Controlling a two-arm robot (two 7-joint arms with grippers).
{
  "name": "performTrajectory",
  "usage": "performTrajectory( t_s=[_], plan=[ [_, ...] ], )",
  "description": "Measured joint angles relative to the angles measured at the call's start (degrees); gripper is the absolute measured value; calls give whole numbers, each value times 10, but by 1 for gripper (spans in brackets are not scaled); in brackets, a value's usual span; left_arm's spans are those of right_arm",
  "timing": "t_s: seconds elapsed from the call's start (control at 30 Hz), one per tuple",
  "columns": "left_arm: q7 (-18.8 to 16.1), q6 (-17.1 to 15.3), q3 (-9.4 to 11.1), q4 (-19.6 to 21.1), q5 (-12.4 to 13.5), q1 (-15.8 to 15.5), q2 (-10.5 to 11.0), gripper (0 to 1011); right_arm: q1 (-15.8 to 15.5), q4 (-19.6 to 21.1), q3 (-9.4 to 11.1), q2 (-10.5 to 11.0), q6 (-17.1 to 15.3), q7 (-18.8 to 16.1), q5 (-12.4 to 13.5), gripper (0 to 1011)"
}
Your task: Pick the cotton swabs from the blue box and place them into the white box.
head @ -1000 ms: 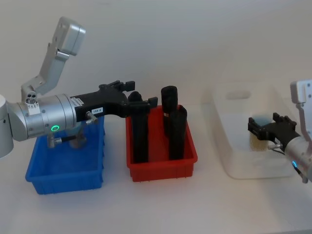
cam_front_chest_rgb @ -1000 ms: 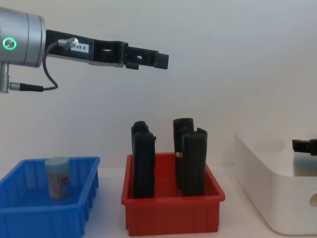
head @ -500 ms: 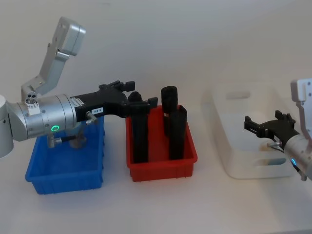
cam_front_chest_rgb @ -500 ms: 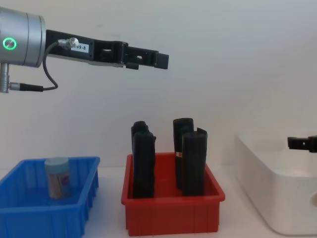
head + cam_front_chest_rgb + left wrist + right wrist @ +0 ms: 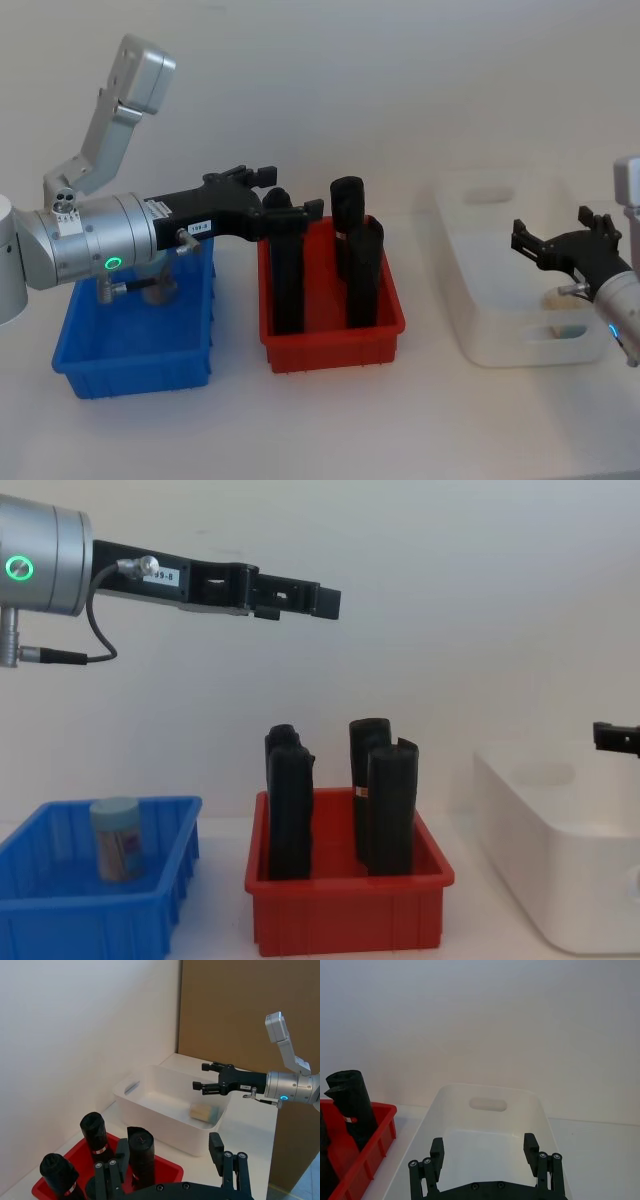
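Observation:
One tub of cotton swabs (image 5: 117, 838) with a pale blue lid stands upright in the blue box (image 5: 60, 910). Another tub of cotton swabs (image 5: 202, 1111) lies on its side inside the white box (image 5: 150, 1110). My right gripper (image 5: 560, 245) hovers open over the white box (image 5: 500, 330) with nothing between its fingers; the right wrist view shows its fingertips (image 5: 530, 1142) spread above the box's floor. My left gripper (image 5: 295, 190) hangs open high over the red bin, and its arm covers much of the blue box (image 5: 130, 360).
A red bin (image 5: 335, 335) between the two boxes holds several tall black upright rolls (image 5: 287, 280). A plain white wall stands behind the table. In the left wrist view a brown panel (image 5: 240, 1010) rises beyond the table's far end.
My right gripper has opened, letting go of a cotton swab tub in the white box, then risen a little. The left arm has stayed still.

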State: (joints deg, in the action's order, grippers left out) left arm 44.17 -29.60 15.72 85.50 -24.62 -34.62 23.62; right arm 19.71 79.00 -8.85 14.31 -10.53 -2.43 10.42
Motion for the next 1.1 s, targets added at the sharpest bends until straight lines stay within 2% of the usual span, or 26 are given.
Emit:
performTrajectory(
  t_s=[0.2,0.37,1.1],
  plan=[
    [-2,2,1,0,1,1,0,1004,-3,3,0,1,2,0,0,1001],
    [-18,12,4,3,5,9,-1,1004,-15,16,-2,3,6,0,3,1001],
    [-186,123,44,33,56,90,-7,1004,-132,143,-26,32,55,-9,38,1001]
  ],
)
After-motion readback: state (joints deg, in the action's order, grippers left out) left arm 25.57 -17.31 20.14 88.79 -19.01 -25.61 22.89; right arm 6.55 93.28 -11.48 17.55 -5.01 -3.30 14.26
